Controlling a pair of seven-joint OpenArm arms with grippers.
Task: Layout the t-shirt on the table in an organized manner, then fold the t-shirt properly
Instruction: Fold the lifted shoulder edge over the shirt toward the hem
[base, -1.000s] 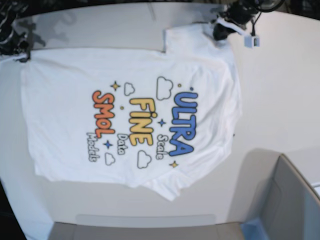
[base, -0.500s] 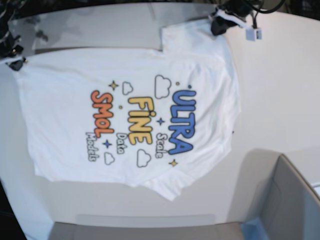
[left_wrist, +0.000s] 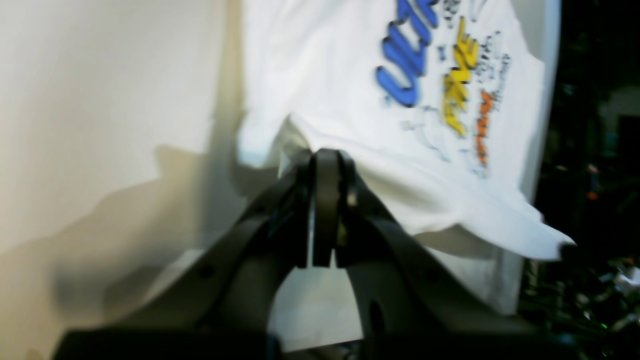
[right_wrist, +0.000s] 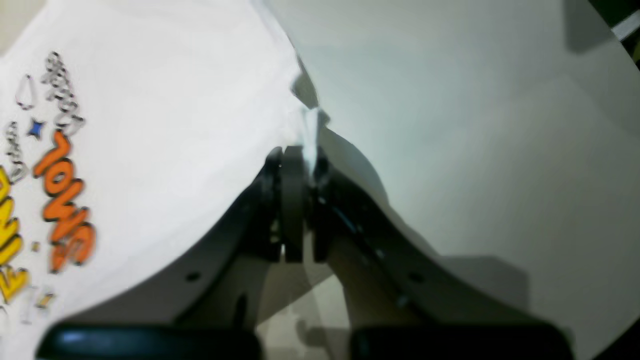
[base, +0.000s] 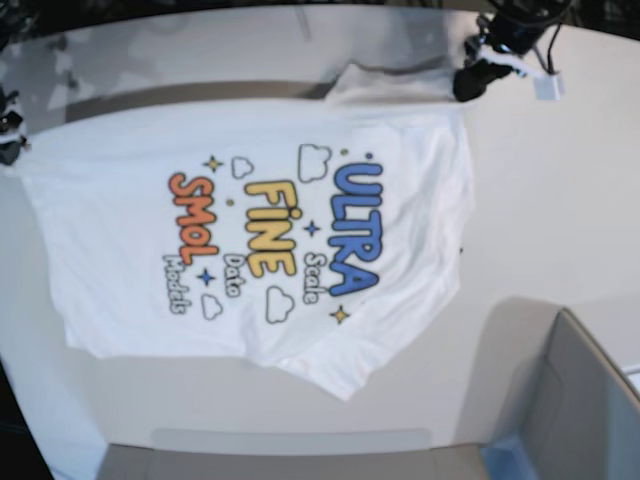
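Left claw: its jaws are pressed together on a pinch of white cloth at the shoulder end of the t-shirt; in the base view this claw is seen at the top right corner of the shirt.
Right claw: its jaws are closed on a thin fold of the hem edge, which sticks up between the tips; in the base view this claw is seen at the far left edge, mostly cut off by the frame.
T-shirt: it is stretched between the two claws along its upper edge and is spread print-side up on the tabletop. The whole upper edge between the claws is held well above the table, with a shadow under it; the rest lies flat away from the claws.
Print: the blue, yellow and orange lettering is seen midway between the two claws, turned sideways, with the blue word toward the left claw and the orange word toward the right claw.
Sleeves: one sleeve is bunched just beside the left claw; the other points away from it, at the opposite side of the shirt.
Tabletop: bare white surface is seen beyond the left claw, past the collar end.
Grey box: it is set at the corner well apart from both claws, clear of the shirt.
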